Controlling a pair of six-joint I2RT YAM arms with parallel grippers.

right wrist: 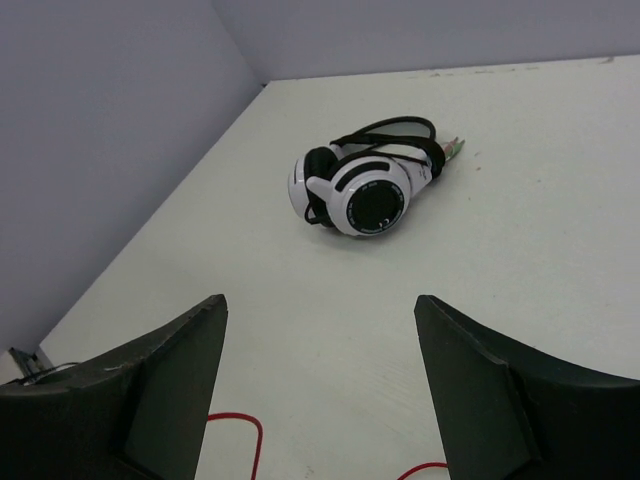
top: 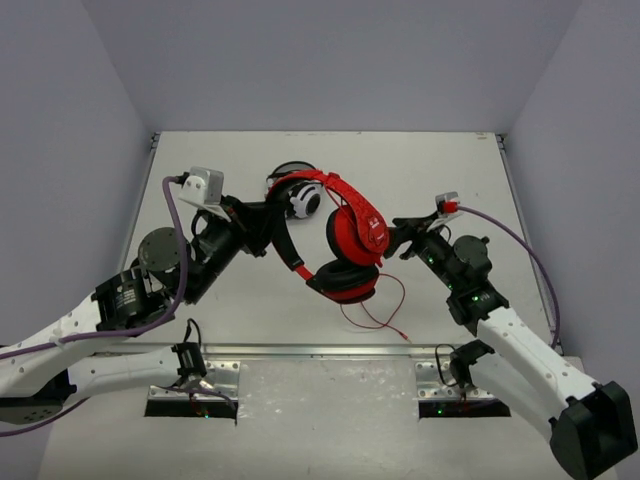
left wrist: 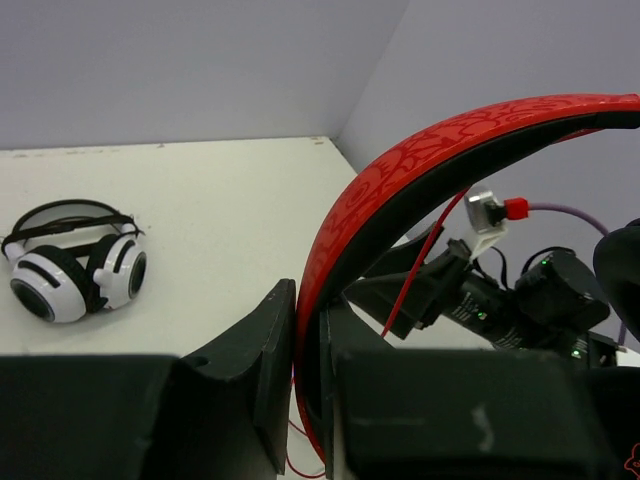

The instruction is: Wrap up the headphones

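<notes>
Item 1: the headphones [top: 352,232]. The red set is held between the 2 tools, over the middle of the table [top: 450,175]. Its red headband [left wrist: 400,170] arches up out of the left tool and over toward the right tool. 1 black-cushioned ear cup [top: 343,280] hangs lowest, on the near side of both tools. That cup hangs clear of the table.

Item 2: the left tool [top: 270,226]. Its fingers are pressed together on the headband. The left wrist view shows the band clamped edge-on between the 2 dark fingers [left wrist: 262,345].

Item 3: the cable [top: 385,312]. The thin red line drops from the low ear cup and loops on the table, nearer the arm bases than the right tool. In the left wrist view a strand [left wrist: 422,258] runs under the headband arch, in front of the right tool. The right wrist view shows short red pieces [right wrist: 240,422] on the table below that tool.

Item 4: the right tool [top: 402,240]. It sits just beside the red ear cup, on the cup's right. Its fingers [right wrist: 170,380] are spread wide with only bare table between them, and it grips nothing.

Item 5: the white-and-black headphones [right wrist: 365,190]. They lie on the table beyond the left tool, on its far side, and well ahead of the right tool. In the top view the red headband partly hides them.
</notes>
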